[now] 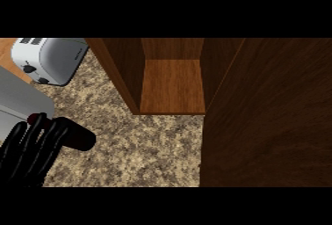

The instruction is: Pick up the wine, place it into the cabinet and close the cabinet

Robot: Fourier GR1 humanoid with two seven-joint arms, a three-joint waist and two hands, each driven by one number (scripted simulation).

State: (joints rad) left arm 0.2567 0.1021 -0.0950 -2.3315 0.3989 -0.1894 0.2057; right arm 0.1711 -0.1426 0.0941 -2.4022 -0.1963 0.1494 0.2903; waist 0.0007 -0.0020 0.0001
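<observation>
The open cabinet door [266, 114] fills the right side, nearest the view, its edges cut off by the frame. Left of it the cabinet [172, 83] stands open on the speckled table [142, 145], its shelf bare wood. A toaster [48, 59] sits at the upper left, partly cut off. At the lower left, the left robot hand [32, 149] curls around the dark wine [79, 137], hiding most of it. The right robot hand does not show.

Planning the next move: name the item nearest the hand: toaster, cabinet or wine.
The wine: the dark red bottle, with the left hand curled round it. Toaster and cabinet stand apart, farther up.
</observation>
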